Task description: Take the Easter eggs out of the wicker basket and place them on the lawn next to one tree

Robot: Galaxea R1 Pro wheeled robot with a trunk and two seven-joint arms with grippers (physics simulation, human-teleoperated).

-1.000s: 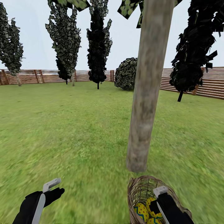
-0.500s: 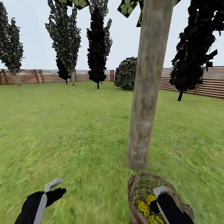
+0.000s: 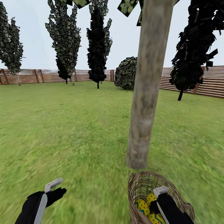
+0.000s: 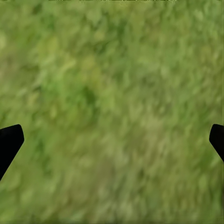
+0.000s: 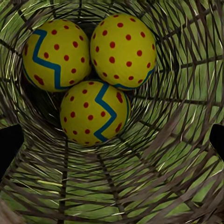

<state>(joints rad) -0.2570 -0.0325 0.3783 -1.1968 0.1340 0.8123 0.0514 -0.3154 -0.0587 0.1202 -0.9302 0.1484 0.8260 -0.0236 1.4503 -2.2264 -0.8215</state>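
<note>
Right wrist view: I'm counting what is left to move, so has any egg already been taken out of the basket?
No: all three Easter eggs lie clustered inside the wicker basket.

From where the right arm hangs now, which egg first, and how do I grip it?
Take the nearest egg: it lies beside the other two in the basket. Come straight down through the basket's open mouth with the right gripper and close across the egg's rounded middle; the woven walls block any sideways approach.
</note>
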